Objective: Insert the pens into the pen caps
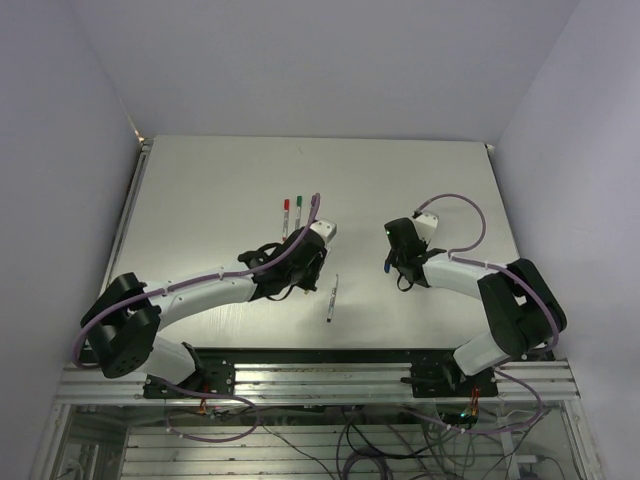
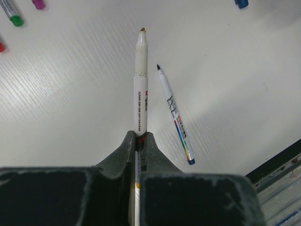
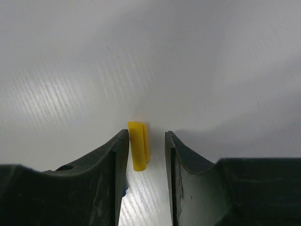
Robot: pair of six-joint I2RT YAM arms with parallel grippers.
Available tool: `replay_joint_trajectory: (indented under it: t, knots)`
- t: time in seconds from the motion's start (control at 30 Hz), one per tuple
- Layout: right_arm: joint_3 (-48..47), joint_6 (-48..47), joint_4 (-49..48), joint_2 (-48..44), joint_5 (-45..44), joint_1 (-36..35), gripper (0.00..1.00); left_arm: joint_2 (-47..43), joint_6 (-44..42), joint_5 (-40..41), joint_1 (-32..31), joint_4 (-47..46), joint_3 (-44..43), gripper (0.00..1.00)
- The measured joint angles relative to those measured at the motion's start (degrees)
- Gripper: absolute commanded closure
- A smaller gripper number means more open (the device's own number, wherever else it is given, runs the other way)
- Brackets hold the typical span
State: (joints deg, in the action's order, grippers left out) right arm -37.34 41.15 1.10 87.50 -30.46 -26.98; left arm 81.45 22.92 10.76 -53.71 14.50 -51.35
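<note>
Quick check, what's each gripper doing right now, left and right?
Left gripper: shut on an uncapped pen.
Right gripper: open, fingers either side of the yellow cap, gap still showing.

White table (image 1: 200,170): red-capped pen (image 1: 284,216) and green-capped pen (image 1: 298,212) side by side near its middle, uncapped pen (image 1: 332,298) toward the near edge, yellow cap (image 3: 138,151) right of centre.

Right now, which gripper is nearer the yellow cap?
Right. The right gripper straddles the yellow cap, jaws open either side of it. The left gripper is away to its left, shut on an uncapped pen, with no yellow cap in its wrist view.
</note>
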Motion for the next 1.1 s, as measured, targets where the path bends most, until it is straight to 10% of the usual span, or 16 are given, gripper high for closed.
replay_joint_trajectory:
  t: [0.57,0.73,1.1]
  knots:
    - [-0.37,-0.15,-0.44,1.7,1.73,1.42,0.75,0.2,0.04,-1.36,0.37,-0.42,0.66,0.93]
    - [-0.37,0.42,-0.61,1.7,2.99,1.42,1.0,0.87,0.04,-1.84,0.42,-1.01,0.66,0.93]
    - [-0.35,1.4,-1.31,0.79,5.7,1.53,1.0,1.07,0.04,-2.12,0.55,-1.55,0.66,0.93]
